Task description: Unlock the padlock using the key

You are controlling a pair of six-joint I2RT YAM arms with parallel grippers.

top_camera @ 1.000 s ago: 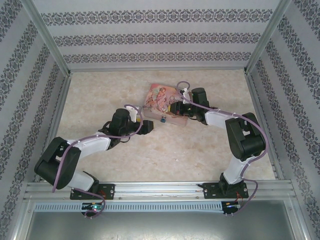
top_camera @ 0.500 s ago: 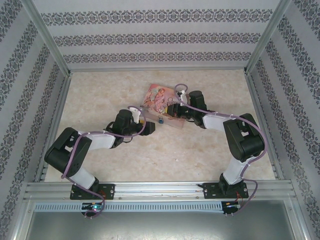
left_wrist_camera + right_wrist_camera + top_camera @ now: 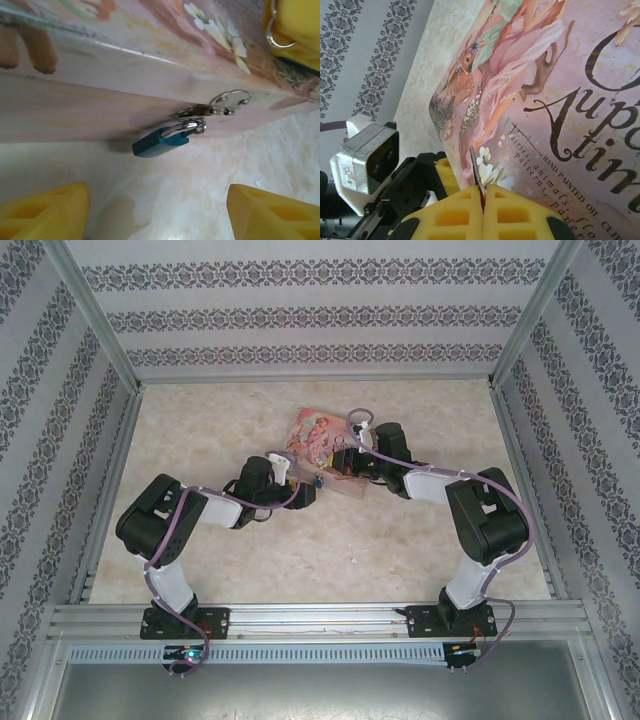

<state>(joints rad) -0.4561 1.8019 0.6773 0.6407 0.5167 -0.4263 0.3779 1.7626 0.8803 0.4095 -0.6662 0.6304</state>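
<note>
padlock (image 3: 161, 141): small smooth blue body, silver shackle, hanging tilted on hasp (image 3: 227, 100) of pink painted tin (image 3: 90, 105) | key (image 3: 474, 167): thin grey metal, pinched in closed right gripper (image 3: 483, 192) | left gripper (image 3: 157, 210): yellow jaws wide apart, empty, facing padlock

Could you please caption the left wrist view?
Tiny blue padlock with silver shackle hanging from metal hasp of pink illustrated tin.

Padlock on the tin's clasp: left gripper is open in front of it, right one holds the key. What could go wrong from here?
1. The padlock hangs loose and tilted from the clasp of the pink tin; the open left gripper may nudge it aside instead of clamping it.
2. The right gripper pinches the thin key only at its fingertips; it might twist or slip on insertion.
</note>
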